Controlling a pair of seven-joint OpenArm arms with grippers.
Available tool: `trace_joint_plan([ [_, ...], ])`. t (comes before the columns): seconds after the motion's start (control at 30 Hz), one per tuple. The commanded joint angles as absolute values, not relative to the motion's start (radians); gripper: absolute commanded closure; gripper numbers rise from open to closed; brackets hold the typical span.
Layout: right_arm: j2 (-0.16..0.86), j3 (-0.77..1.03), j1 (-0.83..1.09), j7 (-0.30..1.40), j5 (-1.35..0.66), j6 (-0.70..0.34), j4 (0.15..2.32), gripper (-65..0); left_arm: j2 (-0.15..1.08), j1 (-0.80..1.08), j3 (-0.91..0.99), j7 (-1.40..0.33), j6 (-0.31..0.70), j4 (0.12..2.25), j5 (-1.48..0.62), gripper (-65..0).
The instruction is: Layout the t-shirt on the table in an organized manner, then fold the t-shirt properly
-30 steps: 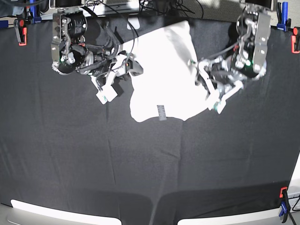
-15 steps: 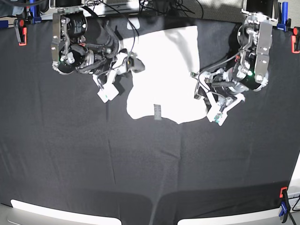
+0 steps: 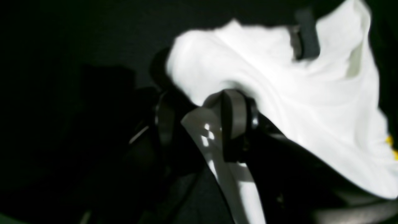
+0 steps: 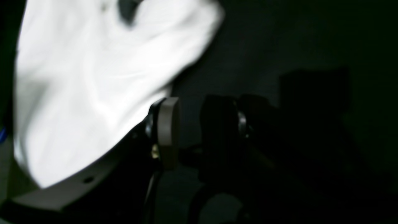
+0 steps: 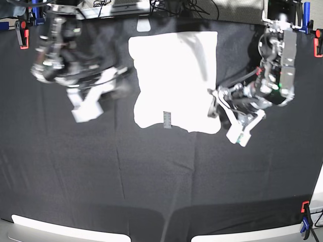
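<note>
The white t-shirt [image 5: 174, 75] lies flat at the back middle of the black table [image 5: 151, 171], plain side up, with a small grey tag [image 5: 168, 119] at its near edge. My left gripper [image 5: 215, 104] is at the shirt's near right corner. In the left wrist view its jaws [image 3: 199, 105] stand apart and the shirt [image 3: 295, 93] lies against one finger [image 3: 233, 118]. My right gripper [image 5: 117, 80] is blurred, left of the shirt and clear of it. In the right wrist view it [image 4: 194, 121] is open, with the shirt [image 4: 93, 77] to the left of it.
Red clamps [image 5: 22, 36] [image 5: 318, 45] and a blue clamp [image 5: 306, 15] sit on the table's back edge. Another clamp [image 5: 304, 214] is at the near right. Cables and gear [image 5: 166, 6] lie behind the table.
The shirt has dropped and spread flat on the table. My right gripper has let go and swung left, away from it. My left gripper has moved slightly nearer and right.
</note>
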State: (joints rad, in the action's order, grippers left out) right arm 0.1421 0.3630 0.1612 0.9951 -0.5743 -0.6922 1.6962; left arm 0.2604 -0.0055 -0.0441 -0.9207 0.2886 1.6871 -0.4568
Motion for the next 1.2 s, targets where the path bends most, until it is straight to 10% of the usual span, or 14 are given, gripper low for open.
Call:
trace_joint_plan([
  [0.0,0.149,0.395,0.15,0.974,-0.594,-0.698,1.724,-22.0,0.27,-0.019,-0.014,-0.9,0.288,1.703,-0.465,-23.0],
  [0.8,0.149,0.584,0.771,1.131,-0.74,-0.698,2.238,-22.0,0.27,0.666,0.151,-1.025,0.427,2.292,-0.248,-23.0],
  [1.17,0.154,0.408,1.172,1.117,-0.652,-0.698,2.155,-22.0,0.312,1.01,0.149,-0.957,0.372,2.138,-0.29,-23.0],
])
